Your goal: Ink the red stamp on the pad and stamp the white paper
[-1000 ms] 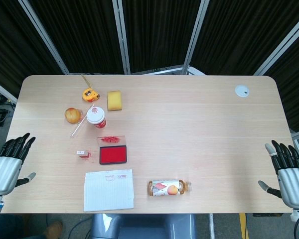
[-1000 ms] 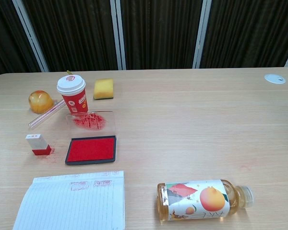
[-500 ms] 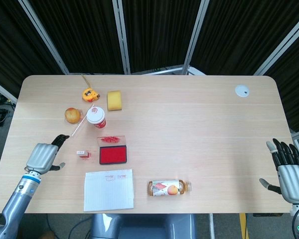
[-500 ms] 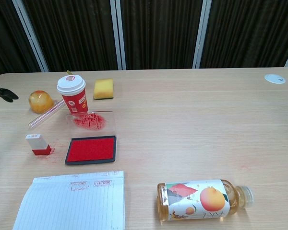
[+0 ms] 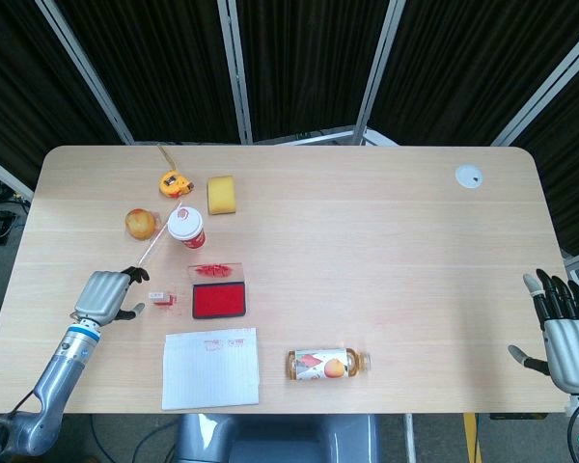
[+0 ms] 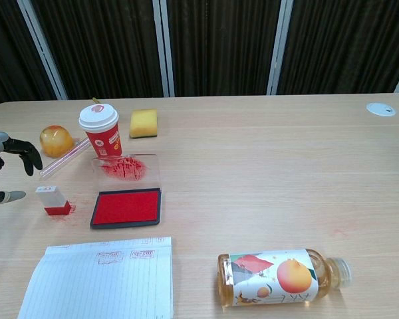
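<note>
The red stamp [image 5: 160,298] [image 6: 52,200], a small white block with a red base, stands on the table left of the red ink pad [image 5: 218,301] [image 6: 126,207]. The white paper [image 5: 210,367] [image 6: 100,279] lies near the front edge, with red marks along its top. My left hand [image 5: 106,295] [image 6: 3,166] hovers just left of the stamp, fingers apart and curved toward it, holding nothing. My right hand [image 5: 563,333] is off the table's right front corner, fingers spread, empty.
A clear pad lid smeared red [image 6: 125,167] lies behind the pad. Behind it stand a red paper cup [image 5: 186,228], a clear straw [image 6: 63,158], an orange fruit [image 5: 141,224], a yellow sponge [image 5: 221,194] and a tape measure [image 5: 175,182]. A juice bottle [image 5: 326,364] lies right of the paper. A white disc [image 5: 469,176] sits far right.
My left hand has come from off the table's left front edge inward to beside the stamp. The right hand sank slightly. Nothing on the table has moved.
</note>
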